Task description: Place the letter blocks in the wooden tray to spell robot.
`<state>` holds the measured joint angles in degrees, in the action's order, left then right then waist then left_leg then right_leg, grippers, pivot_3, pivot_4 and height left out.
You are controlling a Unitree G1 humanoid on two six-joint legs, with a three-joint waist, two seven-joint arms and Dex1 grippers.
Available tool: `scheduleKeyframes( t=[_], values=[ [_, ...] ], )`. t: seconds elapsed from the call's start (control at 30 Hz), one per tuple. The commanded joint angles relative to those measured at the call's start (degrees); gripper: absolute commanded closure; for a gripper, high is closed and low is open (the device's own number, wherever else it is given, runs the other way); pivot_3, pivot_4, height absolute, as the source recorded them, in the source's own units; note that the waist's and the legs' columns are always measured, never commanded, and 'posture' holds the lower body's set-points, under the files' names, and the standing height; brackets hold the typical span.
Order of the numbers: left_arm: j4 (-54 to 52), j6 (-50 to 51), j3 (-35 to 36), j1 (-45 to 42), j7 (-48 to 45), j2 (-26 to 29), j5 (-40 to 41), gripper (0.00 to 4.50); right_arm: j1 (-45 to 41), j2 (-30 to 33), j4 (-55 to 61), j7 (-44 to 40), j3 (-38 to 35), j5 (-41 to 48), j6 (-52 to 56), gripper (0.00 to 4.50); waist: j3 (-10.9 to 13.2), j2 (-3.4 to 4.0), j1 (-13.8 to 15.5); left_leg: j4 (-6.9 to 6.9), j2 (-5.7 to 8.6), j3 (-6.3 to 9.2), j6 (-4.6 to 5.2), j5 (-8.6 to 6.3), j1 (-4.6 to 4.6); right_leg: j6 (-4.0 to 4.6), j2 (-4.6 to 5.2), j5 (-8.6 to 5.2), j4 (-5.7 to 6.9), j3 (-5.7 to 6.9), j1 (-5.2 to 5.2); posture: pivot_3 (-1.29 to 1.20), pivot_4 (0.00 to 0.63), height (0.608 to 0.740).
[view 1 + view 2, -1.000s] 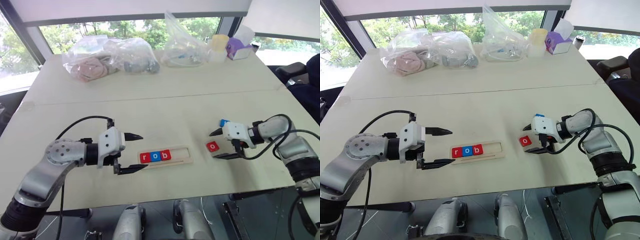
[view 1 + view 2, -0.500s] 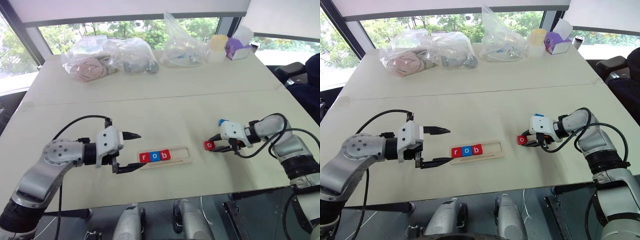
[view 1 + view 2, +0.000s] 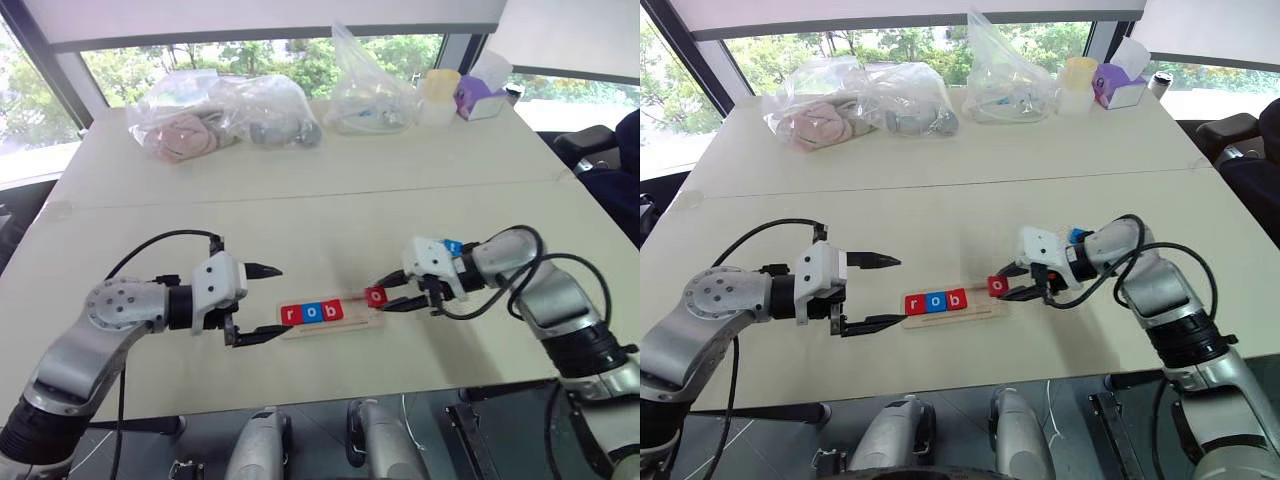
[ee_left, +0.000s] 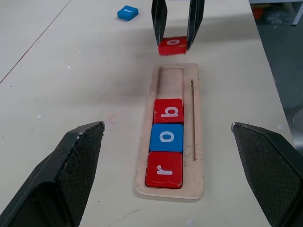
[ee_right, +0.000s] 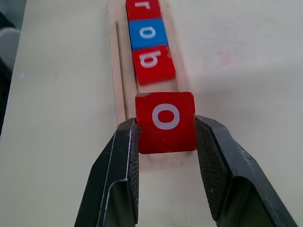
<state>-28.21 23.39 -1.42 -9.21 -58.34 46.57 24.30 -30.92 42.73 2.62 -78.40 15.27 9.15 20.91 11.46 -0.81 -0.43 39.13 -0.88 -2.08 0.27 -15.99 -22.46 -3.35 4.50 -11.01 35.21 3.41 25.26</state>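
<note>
The wooden tray (image 3: 330, 313) lies on the table (image 3: 320, 200) just in front of us, long, narrow and pale, with a red r (image 4: 164, 170), a blue o (image 4: 166, 137) and a red b (image 4: 168, 110) filling the left part of its groove and the right part bare. We judge the fourth letter to be the step in hand: our left gripper (image 3: 258, 303) hovers wide apart at the tray's left end, while our right gripper (image 3: 392, 290) pinches the red o block (image 5: 165, 122) by two opposite edges over the tray's right end. Next we must lower it flat into the groove beside the b; farther off, the blue block (image 4: 128, 12) waits.
</note>
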Motion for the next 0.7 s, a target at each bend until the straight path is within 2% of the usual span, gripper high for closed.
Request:
scheduleKeyframes(
  t=[0.03, 0.7],
  values=[
    [-2.14, -0.31, 1.15, 0.56, 0.15, 0.32, 0.81, 0.0, -1.22, -1.04, 1.26, 1.76, 0.73, -0.74, -0.07, 3.38, 0.0, 0.0, 0.0, 0.0, 0.0, 0.0, 0.0, 0.0, -0.02, 0.0, 0.0, 0.0, 0.0, 0.0, 0.02, 0.0, 0.15, 0.74],
    [-4.22, 1.11, 2.31, 2.35, -0.3, 2.2, 2.1, 0.0, -1.58, -4.23, -2.76, 5.21, 5.27, -5.02, -4.18, 3.38, 0.0, 0.0, -0.08, -0.01, 0.0, -0.01, 0.0, 0.0, -0.04, 0.0, -0.01, 0.0, 0.0, 0.0, 0.06, 0.0, 0.15, 0.74]
  ],
)
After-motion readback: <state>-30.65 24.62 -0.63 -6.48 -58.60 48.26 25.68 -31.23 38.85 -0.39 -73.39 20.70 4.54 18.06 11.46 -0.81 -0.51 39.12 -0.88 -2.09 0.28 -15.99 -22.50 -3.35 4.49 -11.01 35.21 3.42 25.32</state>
